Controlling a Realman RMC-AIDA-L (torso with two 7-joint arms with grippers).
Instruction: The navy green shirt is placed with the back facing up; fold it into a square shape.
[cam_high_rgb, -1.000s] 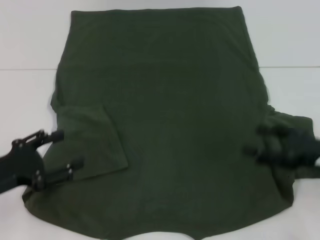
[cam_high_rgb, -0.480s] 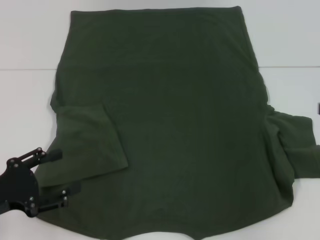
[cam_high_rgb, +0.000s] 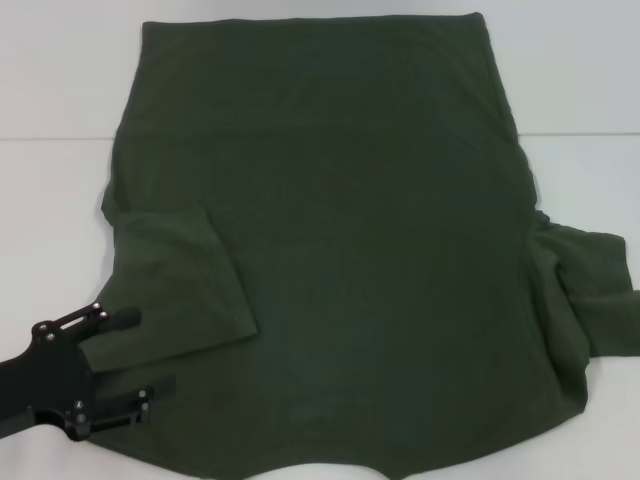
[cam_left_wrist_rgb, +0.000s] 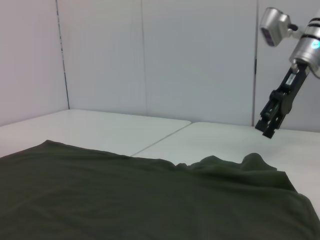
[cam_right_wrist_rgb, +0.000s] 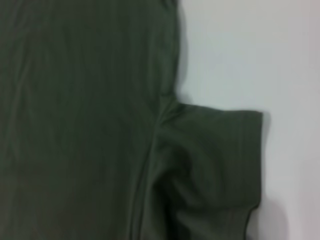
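Note:
The navy green shirt (cam_high_rgb: 340, 250) lies flat on the white table, plain side up, with its hem at the far side and its neck at the near edge. Its left sleeve (cam_high_rgb: 180, 290) is folded inward onto the body. The right sleeve (cam_high_rgb: 590, 290) sticks out sideways, rumpled, and the right wrist view looks down on this sleeve (cam_right_wrist_rgb: 215, 165). My left gripper (cam_high_rgb: 140, 352) hovers open at the near left, its fingers over the folded sleeve's lower edge, holding nothing. In the left wrist view my right gripper (cam_left_wrist_rgb: 266, 130) hangs raised in the air beyond the shirt (cam_left_wrist_rgb: 125, 200).
The white table (cam_high_rgb: 50, 200) shows bare on both sides of the shirt, with a seam line crossing it. Pale walls (cam_left_wrist_rgb: 150, 50) stand behind the table.
My right gripper has left the right sleeve and gone out of the head view. My left gripper has pulled back toward the near edge, still open.

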